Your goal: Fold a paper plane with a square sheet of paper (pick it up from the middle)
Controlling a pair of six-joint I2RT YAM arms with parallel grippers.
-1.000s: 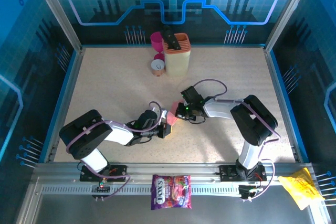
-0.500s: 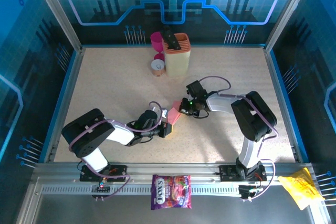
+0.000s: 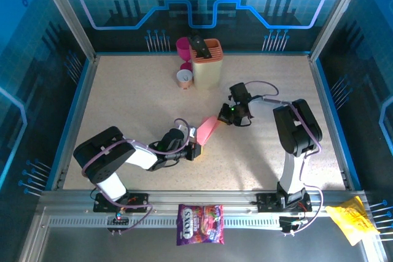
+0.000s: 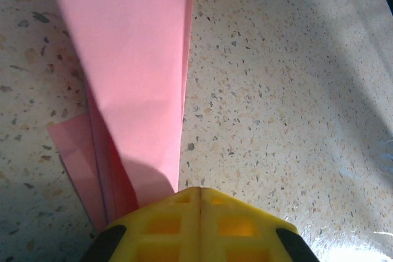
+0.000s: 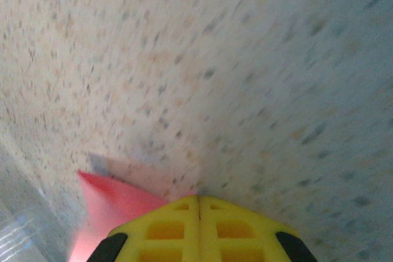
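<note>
Pink against the speckled table (image 3: 123, 102). Near, left of centre: held down at the near end of the paper plane (image 3: 209, 131) by the left gripper (image 3: 196, 150), closed tight. Runs slantwise toward the far right. Ends under the right gripper (image 3: 225, 116), shut and pressing along the fold.

There are 2 arms (image 3: 132, 156), 1 paper plane (image 3: 207, 132), 2 cups (image 3: 182, 45), 1 yellow holder (image 3: 207, 69) and 2 bags (image 3: 200, 224).
</note>
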